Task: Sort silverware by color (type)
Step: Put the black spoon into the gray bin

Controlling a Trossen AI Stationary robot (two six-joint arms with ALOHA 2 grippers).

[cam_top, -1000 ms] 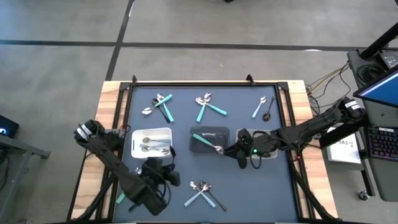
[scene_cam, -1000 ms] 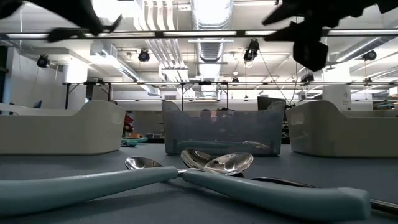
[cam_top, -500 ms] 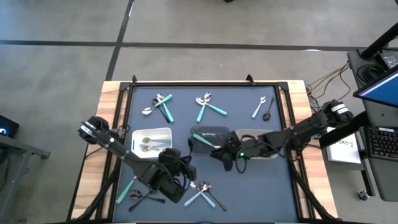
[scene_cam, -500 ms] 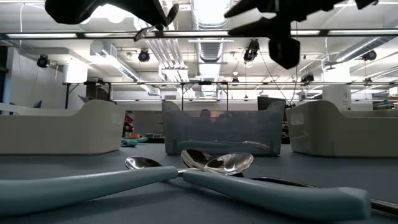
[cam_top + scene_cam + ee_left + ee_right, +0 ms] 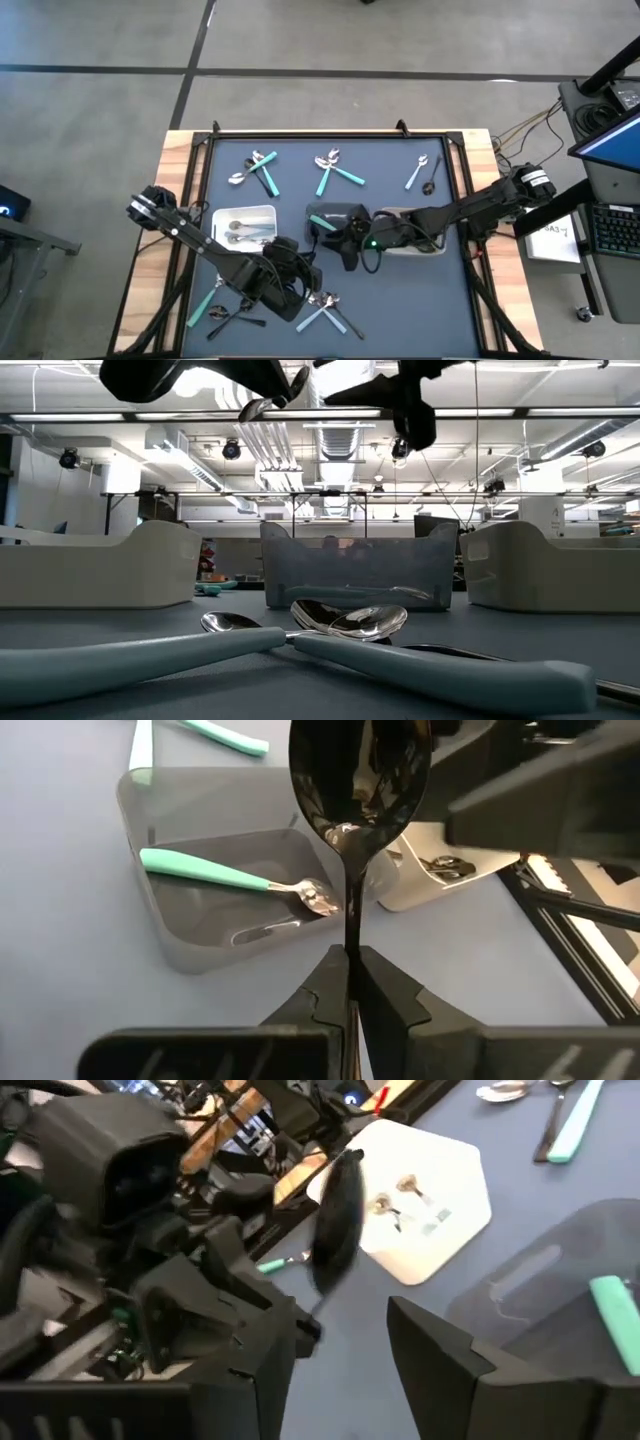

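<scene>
Two grippers meet beside the grey tray — our left gripper, pinched tight on a black spoon, lifts it toward our spread, empty right gripper. Handover underway; next, right closes on the bowl.

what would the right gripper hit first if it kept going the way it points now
Likely the black spoon that the left gripper holds up: it stands just ahead of the open right gripper, with the white tray beyond. Depth is hard to judge.

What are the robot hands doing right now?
Left gripper fingers shut on black spoon, held aloft. Right gripper open, facing it. Spoon between them.
</scene>
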